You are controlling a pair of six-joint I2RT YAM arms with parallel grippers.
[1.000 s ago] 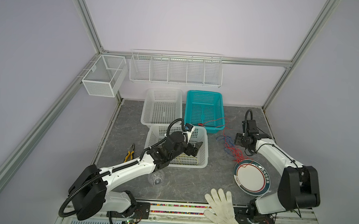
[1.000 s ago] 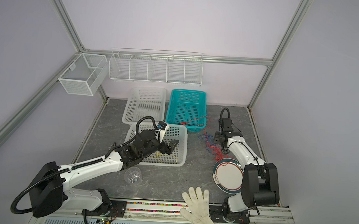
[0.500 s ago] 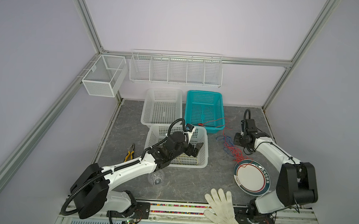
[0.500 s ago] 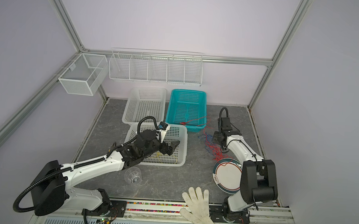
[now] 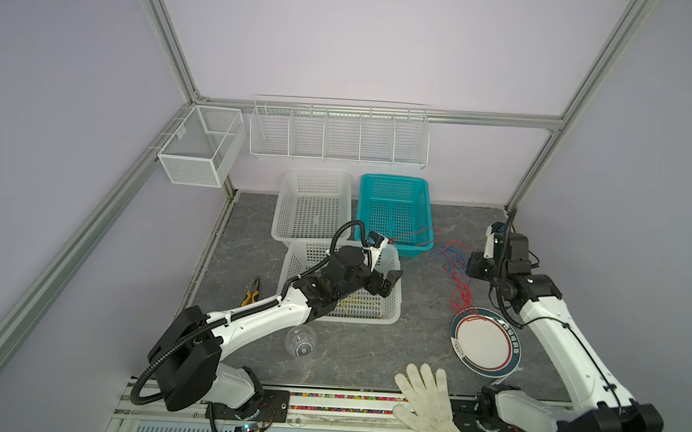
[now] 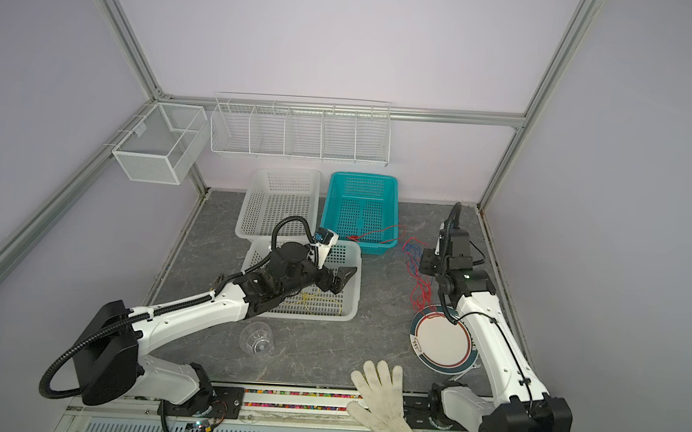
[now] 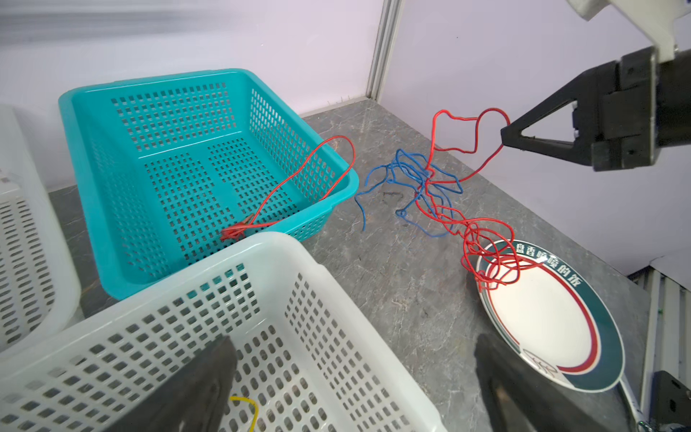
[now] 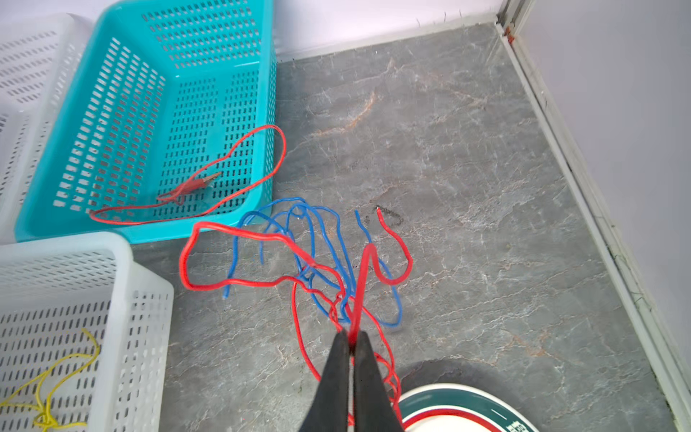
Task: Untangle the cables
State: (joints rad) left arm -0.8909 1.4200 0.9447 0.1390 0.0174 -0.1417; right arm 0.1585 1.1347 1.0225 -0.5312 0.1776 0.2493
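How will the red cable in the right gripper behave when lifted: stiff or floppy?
Probably springy, not limp: the red cable holds bent loops in the air at the right gripper. It would likely drag the blue cable, tangled with it.

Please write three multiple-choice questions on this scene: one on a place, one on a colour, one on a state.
1. Where is the yellow cable? A teal basket; B near white basket; C plate.
2. Which colour is the cable in the right gripper? A blue; B red; C yellow.
3. The left gripper is: A open; B shut on a cable; C shut on the glove.
B: it lies inside that basket. B: the shut jaws pinch red cable. A: its fingers stand wide apart.
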